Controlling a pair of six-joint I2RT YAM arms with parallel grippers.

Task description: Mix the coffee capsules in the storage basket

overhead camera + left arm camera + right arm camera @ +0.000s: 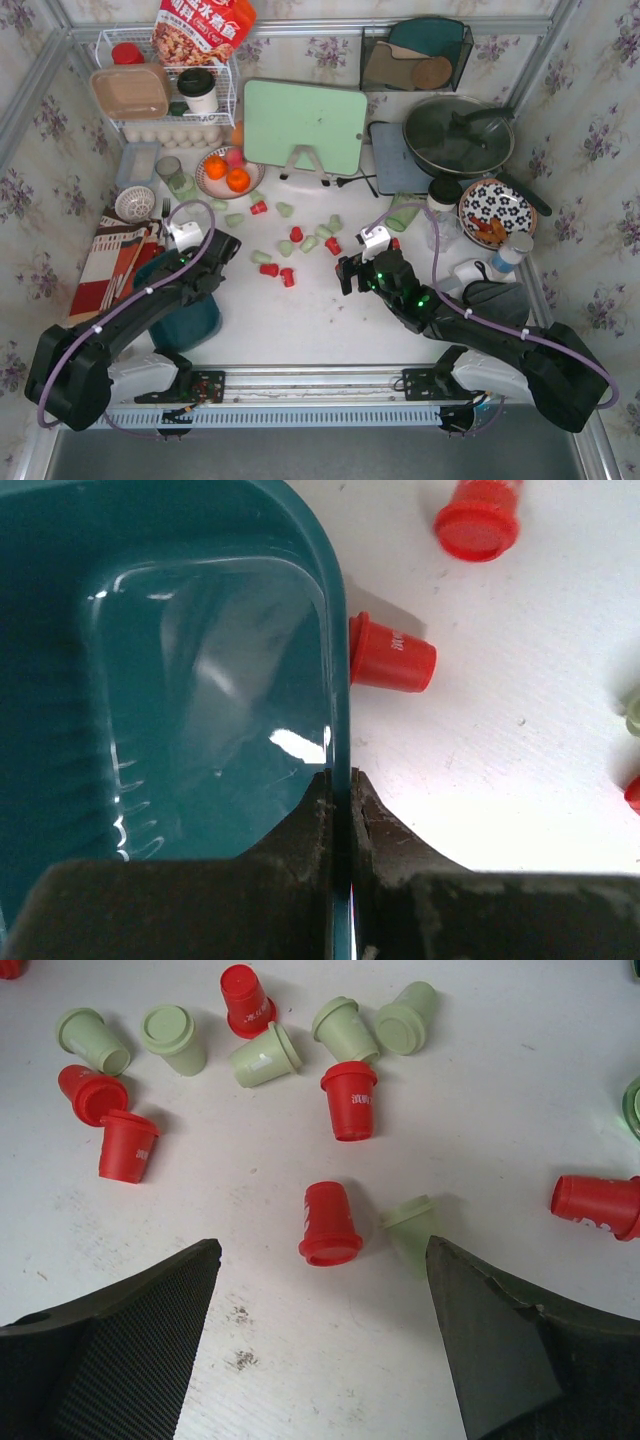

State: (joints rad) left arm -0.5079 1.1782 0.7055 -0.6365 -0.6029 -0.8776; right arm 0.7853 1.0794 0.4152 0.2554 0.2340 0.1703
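Observation:
The dark teal storage basket [192, 318] sits at the near left, and its inside shows bare [200, 680]. My left gripper [340, 776] is shut on the basket's right wall, one finger inside and one outside; from above it sits at the tub's far right corner [212, 262]. Red and pale green coffee capsules [296, 234] lie scattered on the white table. One red capsule [392, 662] lies just outside the basket wall. My right gripper [322, 1246] hangs open above the table, with a red capsule [330, 1222] and a green capsule [410, 1226] just ahead of its fingertips.
A plate of oranges [228, 172] and clear glasses [170, 168] stand behind the capsules. A green cutting board [303, 125], a lidded pan [458, 135], a patterned bowl [497, 210] and a white wire rack [165, 90] line the back. A striped cloth [112, 262] lies left of the basket.

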